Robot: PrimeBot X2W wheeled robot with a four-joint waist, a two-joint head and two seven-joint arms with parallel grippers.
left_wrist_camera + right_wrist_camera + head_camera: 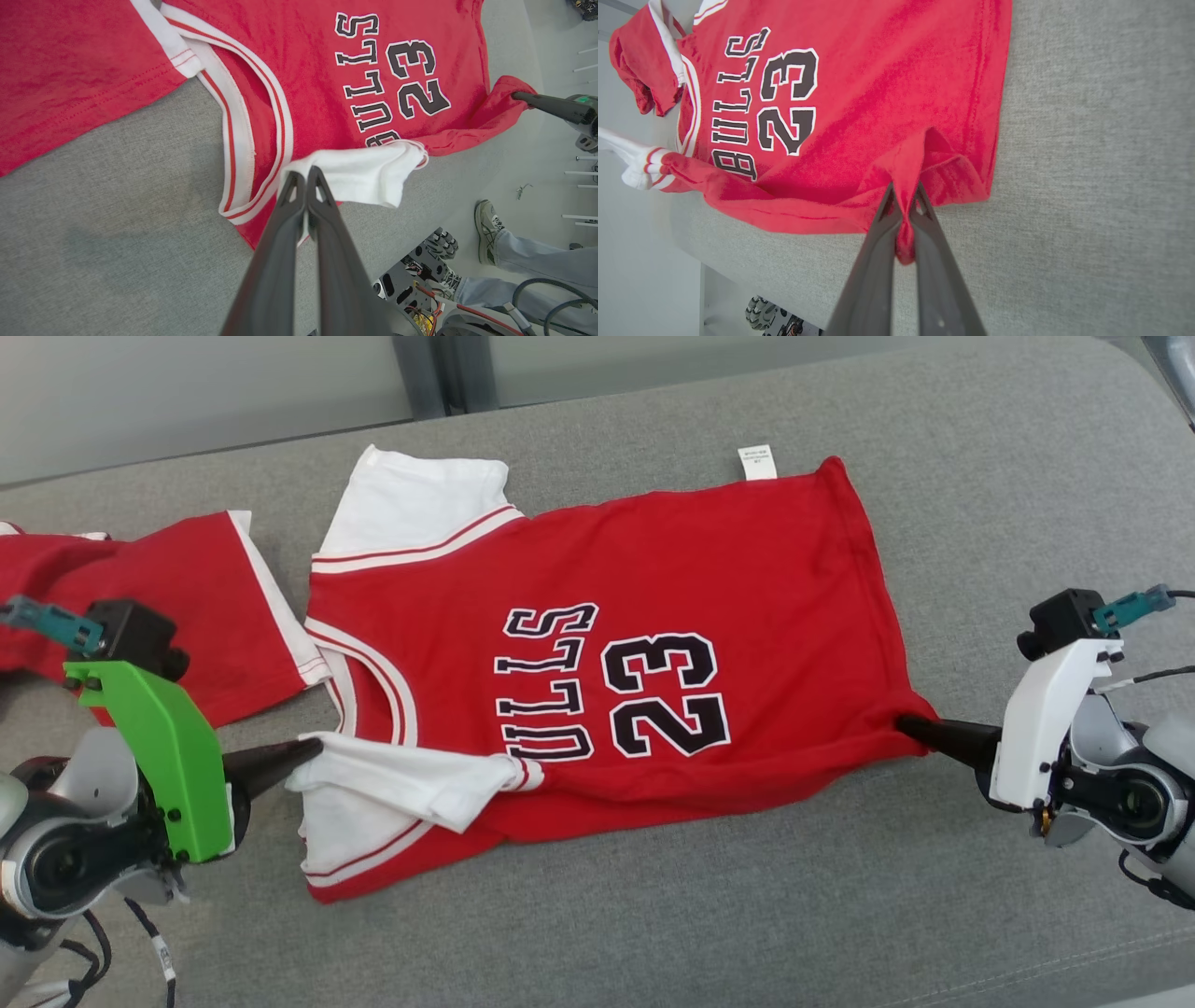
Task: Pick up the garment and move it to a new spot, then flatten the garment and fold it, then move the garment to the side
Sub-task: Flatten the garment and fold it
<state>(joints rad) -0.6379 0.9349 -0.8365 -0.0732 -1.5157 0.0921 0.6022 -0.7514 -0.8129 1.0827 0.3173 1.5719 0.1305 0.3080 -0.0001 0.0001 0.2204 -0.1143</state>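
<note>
Garment (653, 588): red jersey w/ white sleeves, lies front-up on grey cushion (653, 915), approx centre of head view, neck twd robot's left, hem twd its right. Black lettering (611, 691) w/ white outline reads "BULLS 23"; in head view the first letter is covered by near sleeve (401, 784), which is turned over onto the chest. Far sleeve (411, 499) lies flat on cushion. White care label (757, 462) sticks out at far hem corner. Body mostly flat; near edge creased btwn the two grip pts. Left gripper (313, 751): fingers together, clamped on white cloth at outer end of near sleeve; left wrist view confirms cloth pinched at the tips. Right gripper (907, 722): fingers together, clamped on near hem corner; right wrist view shows red cloth bunched into a ridge btwn the tips. Green cover (154, 747) on left wrist, white cover (1046, 719) on right wrist. Second red piece (177, 602) w/ white trim lies on cushion on robot's left of the jersey, its trim corner right up against the collar. Left wrist view, beyond cushion edge: pale floor (537, 154), a person's shoe (488, 228) and jeans leg (542, 263)
</note>
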